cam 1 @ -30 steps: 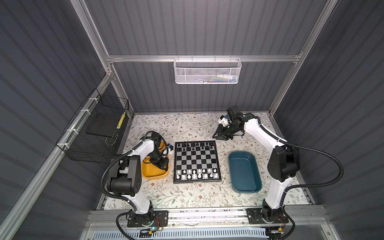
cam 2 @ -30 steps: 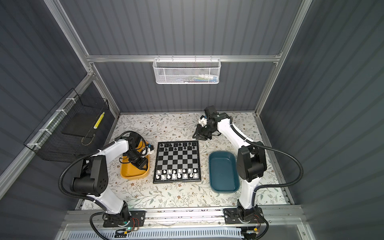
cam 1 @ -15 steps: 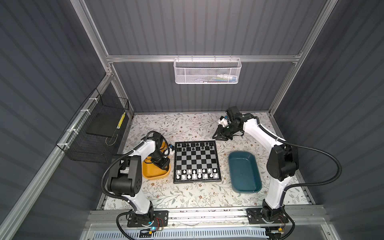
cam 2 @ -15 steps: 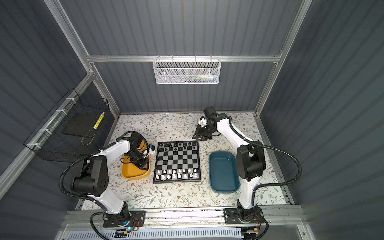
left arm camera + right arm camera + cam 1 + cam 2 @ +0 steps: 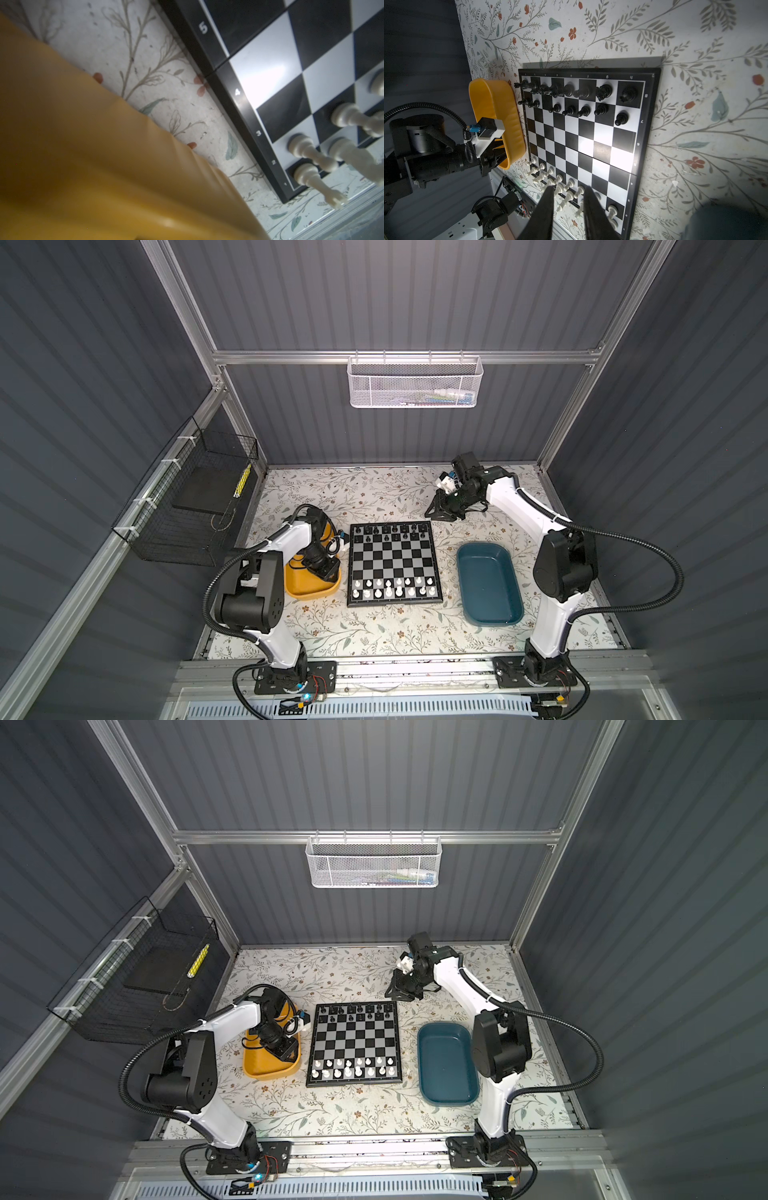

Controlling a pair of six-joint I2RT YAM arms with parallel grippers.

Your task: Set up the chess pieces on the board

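Floral-print tabletop, dark ribbed walls. Board sits centre, edges square to the table. Black pieces stand along its 12 o'clock ranks and white pieces along its 6 o'clock ranks. All stand on their bases, long axes vertical, heads up.

Yellow tray lies at 9 o'clock just beside the rim, long axis 12 to 6. Teal tray lies at 3 o'clock.

Your left gripper reaches down into the yellow tray. Its jaws are hidden, so you cannot tell if they hold anything. Your right gripper hovers off the 1 o'clock corner, fingers parted, nothing between them.

Risks, as judged:
- A finger snagging the tray wall could shove the tray into the board.
- A low carry over the packed white ranks could topple neighbours.
- A piece pinched off-centre could tilt when set down.
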